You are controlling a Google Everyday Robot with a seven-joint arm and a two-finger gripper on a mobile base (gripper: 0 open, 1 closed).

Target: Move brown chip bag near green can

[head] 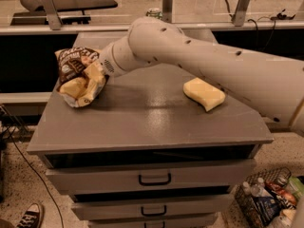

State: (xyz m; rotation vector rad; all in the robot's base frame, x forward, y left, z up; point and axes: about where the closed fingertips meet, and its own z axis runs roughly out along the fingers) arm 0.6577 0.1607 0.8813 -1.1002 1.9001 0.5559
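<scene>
The brown chip bag [76, 75], dark brown on top and cream-yellow below, is crumpled at the far left of the grey cabinet top [142, 118]. My gripper [96, 75] is at the bag's right side and shut on it, with the bag bunched around the fingers and lifted slightly off the surface. My white arm crosses the cabinet from the right. The green can [154, 12] stands at the back behind my arm; only its silver top and a bit of green show.
A pale-yellow wavy sponge [204, 93] lies on the right part of the cabinet top. Drawers [154, 178] sit below the front edge. A wire basket of bottles [266, 198] stands on the floor at the right, and a shoe [31, 216] at the left.
</scene>
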